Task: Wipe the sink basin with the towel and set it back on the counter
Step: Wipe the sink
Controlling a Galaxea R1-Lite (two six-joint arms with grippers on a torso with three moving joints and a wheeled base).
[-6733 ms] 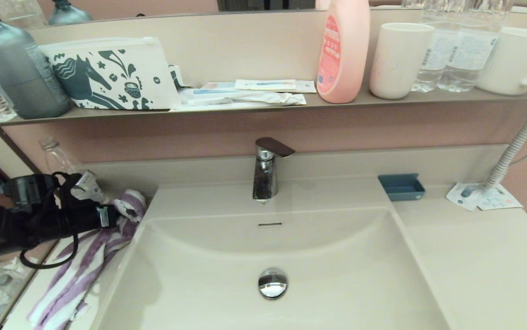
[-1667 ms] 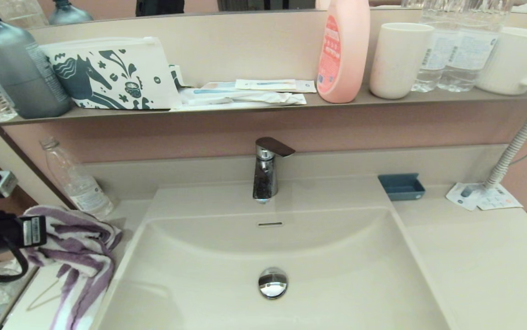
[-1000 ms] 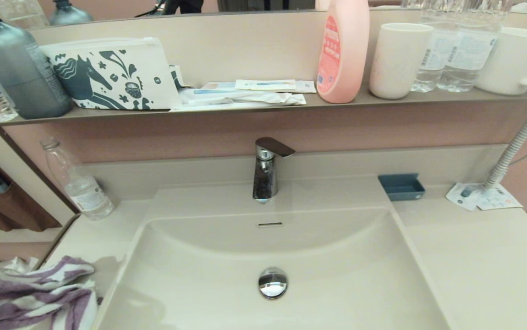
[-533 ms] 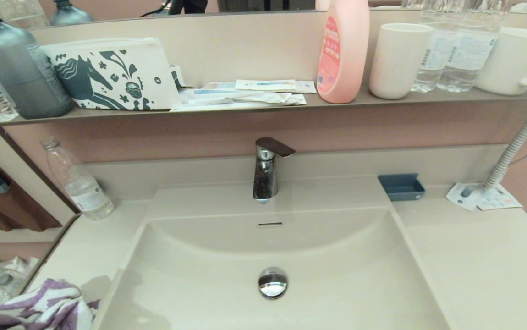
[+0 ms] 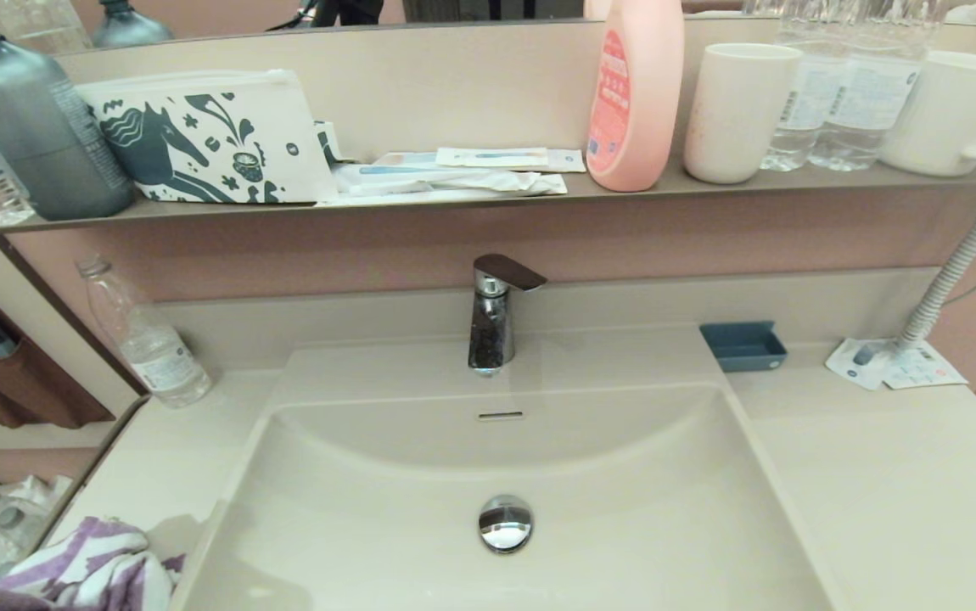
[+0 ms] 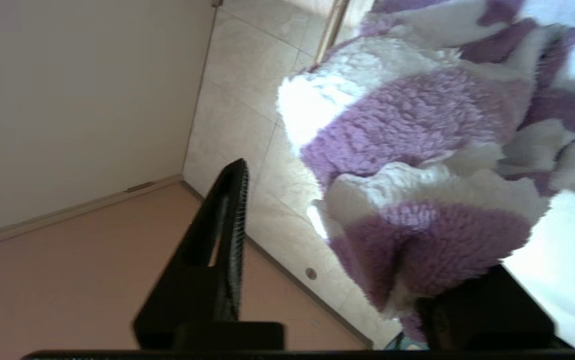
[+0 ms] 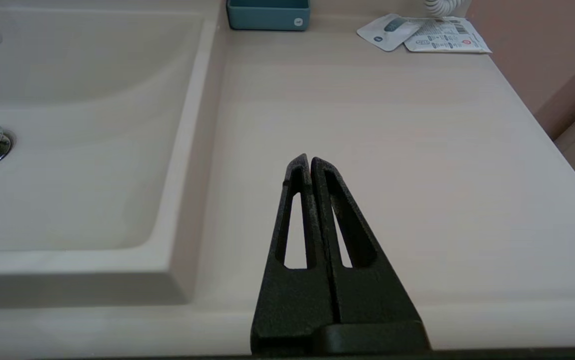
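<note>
1. Towel (image 5: 85, 568), purple-and-white striped: bunched at near left corner of counter (image 5: 895, 475), beside sink basin (image 5: 624, 509).
2. Left gripper (image 6: 327, 250): fingers spread apart; one finger (image 6: 222, 235) bare, towel (image 6: 417, 150) draped against the other.
3. Right gripper (image 7: 310, 162): clenched on nothing, parked over counter (image 7: 392, 125) right of basin (image 7: 82, 125).

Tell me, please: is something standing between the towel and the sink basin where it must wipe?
Nothing visible does. The towel sits bunched at the counter's front-left corner, by the left gripper. The sink basin lies right beside it, holding only its drain plug.
</note>
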